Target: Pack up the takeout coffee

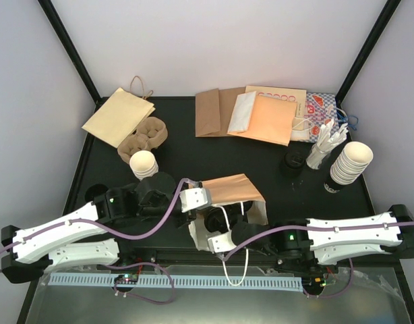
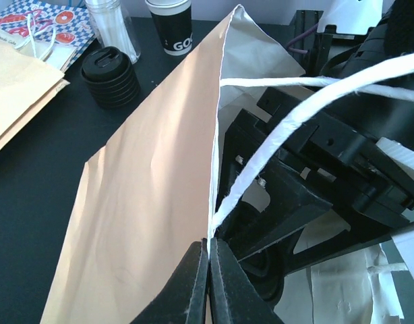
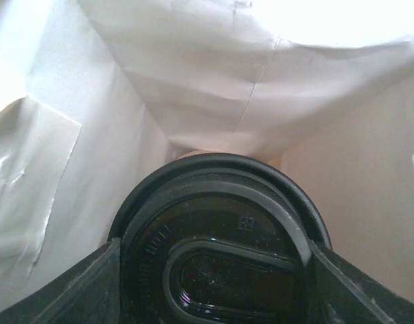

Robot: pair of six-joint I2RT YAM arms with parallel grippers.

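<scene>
Item: black-lidded coffee cup [image 3: 214,202], inside paper bag [image 2: 139,202], between the wide-set fingers of right gripper [image 3: 214,280], seemingly gripped.
Item: left gripper [image 2: 208,250], fully closed, pinching bag's rim beside white cord handle [image 2: 274,135].

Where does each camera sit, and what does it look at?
Top: high behind, looking down at the table; left arm and right arm show.
Left wrist: on the left arm, facing its shut left pincer pinching the paper bag at its rim.
Right wrist: inside the bag, facing the lidded cup in the right pincer.
Shared: top and left wrist both show the bag's outside.
</scene>
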